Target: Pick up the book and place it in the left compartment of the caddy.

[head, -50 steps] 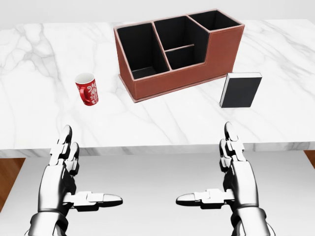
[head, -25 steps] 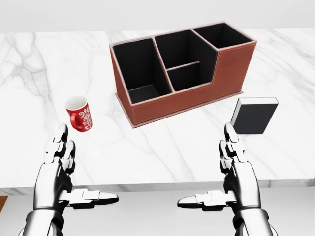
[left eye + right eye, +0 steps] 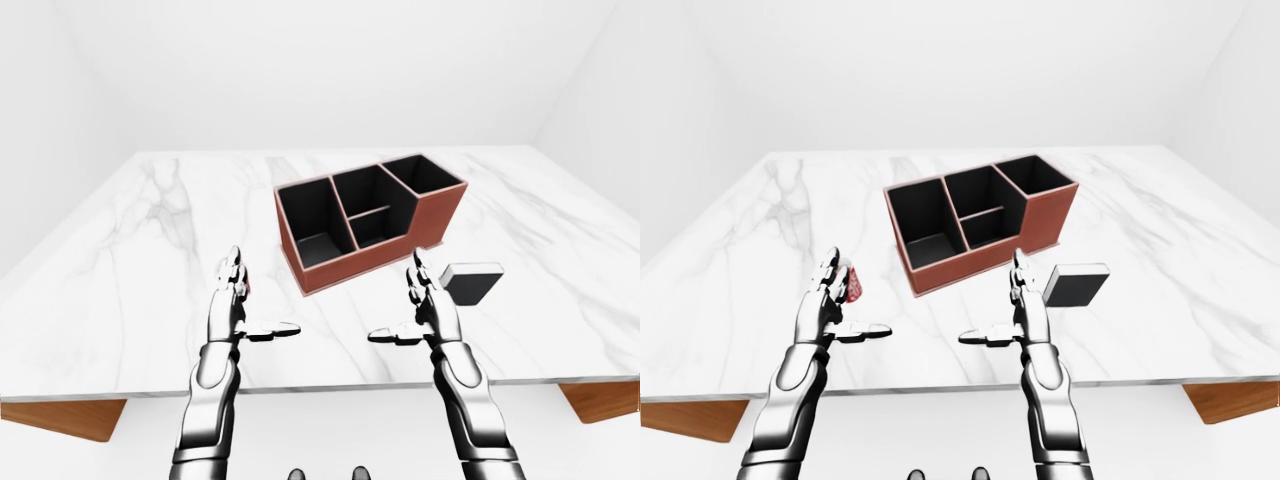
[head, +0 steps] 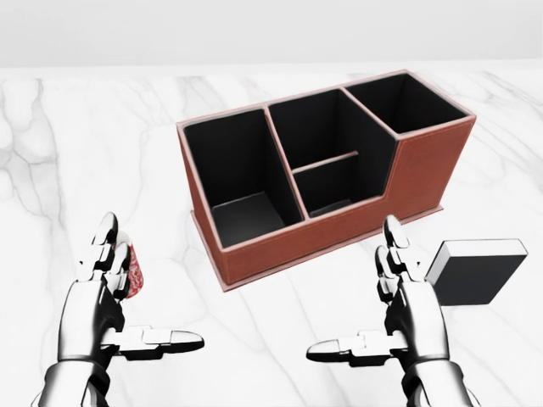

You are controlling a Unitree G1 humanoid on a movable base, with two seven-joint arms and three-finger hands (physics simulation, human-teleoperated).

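A black book (image 4: 475, 271) with white page edges stands upright on the marble table (image 4: 59, 153), at the right of the head view, below the caddy's right end. The brown caddy (image 4: 339, 233) stands at an angle in the middle, and its tall left compartment (image 4: 242, 182) is dark inside. My right hand (image 4: 356, 292) hovers open just left of the book, with its fingers (image 4: 399, 263) pointing up and not touching it. Open likewise, my left hand (image 4: 144, 297) is at the lower left.
A red patterned mug (image 3: 851, 283) stands left of the caddy, half hidden behind my left hand in the head view. The table's near edge (image 3: 320, 385) runs under my forearms. White walls surround the table.
The camera has moved in toward the table, so caddy, book and mug have slid down and grown. Both hands keep their open pose, and the mug now sits behind my left hand.
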